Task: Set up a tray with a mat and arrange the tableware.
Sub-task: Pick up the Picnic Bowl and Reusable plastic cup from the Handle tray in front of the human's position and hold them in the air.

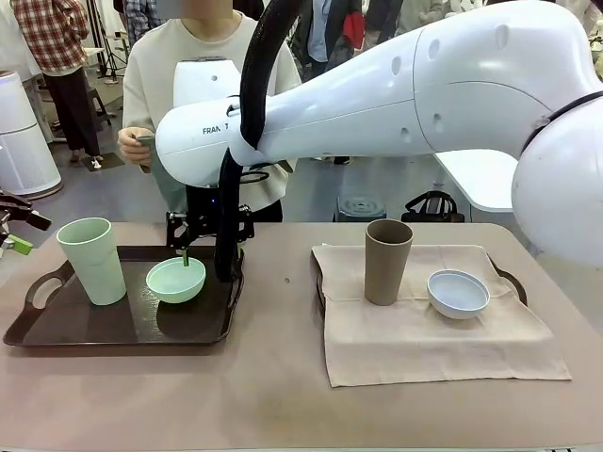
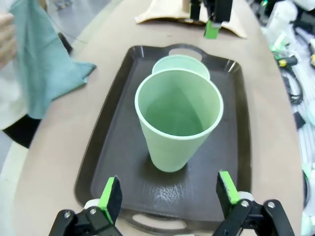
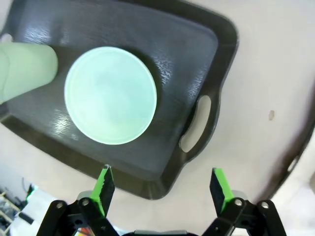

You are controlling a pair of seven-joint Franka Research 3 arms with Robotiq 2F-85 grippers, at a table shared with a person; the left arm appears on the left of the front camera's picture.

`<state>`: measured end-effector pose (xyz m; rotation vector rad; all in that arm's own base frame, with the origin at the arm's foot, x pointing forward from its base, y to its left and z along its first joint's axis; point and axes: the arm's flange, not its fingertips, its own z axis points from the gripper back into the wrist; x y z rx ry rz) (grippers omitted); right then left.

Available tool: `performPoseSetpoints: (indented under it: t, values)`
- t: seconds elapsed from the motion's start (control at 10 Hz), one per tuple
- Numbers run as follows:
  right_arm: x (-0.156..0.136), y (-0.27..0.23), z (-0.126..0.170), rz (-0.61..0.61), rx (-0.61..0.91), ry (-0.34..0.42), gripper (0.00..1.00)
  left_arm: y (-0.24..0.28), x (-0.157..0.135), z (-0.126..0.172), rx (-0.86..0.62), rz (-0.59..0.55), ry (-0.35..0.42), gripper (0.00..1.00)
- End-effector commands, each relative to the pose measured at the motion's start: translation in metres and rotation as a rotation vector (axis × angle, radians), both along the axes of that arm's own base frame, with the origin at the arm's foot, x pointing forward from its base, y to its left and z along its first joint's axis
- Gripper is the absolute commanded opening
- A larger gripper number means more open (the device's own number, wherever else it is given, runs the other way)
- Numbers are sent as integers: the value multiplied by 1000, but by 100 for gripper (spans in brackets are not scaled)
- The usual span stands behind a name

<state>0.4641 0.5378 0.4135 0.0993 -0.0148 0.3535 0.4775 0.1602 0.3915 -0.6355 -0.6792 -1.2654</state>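
Desk (image 1: 283, 395), items as laid out:

- Dark tray (image 1: 141, 325), robot's left half. Carries the mint tumbler (image 1: 91, 261), upright at its left part, and the mint bowl (image 1: 175, 280) just beside it, nearer the tray's right handle.
- Second tray (image 1: 513, 282), right half, covered by a beige mat (image 1: 424, 339) that overhangs its near edge. On the mat stand the tan tumbler (image 1: 387, 261), upright, and the pale bowl (image 1: 458, 292) just to its right, apart from it.
- Right gripper (image 3: 161, 184): reached across to the dark tray, above its rim beside the mint bowl, fingers spread, empty.
- Left gripper (image 2: 168, 189): over the tray's end, facing the mint tumbler, fingers spread, empty.
- Person (image 1: 188, 66) at the far side.
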Motion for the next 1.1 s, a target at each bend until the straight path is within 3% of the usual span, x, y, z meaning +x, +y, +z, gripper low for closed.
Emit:
performPoseSetpoints:
  t: [0.0,0.3,0.5,1.0]
  values:
    - [-3,0,0,3,-7,-4,100,0,0,1,-1,7,-6,100]
    - [1,-2,-7,32,25,-8,100,-5,-1,-6,-31,-44,-16,100]
    - [7,3,-20,0,15,-38,100,-13,-7,-12,-78,-78,-104,100]
    - [15,25,-46,-23,35,-76,100,-15,-2,-33,-121,-47,-127,100]
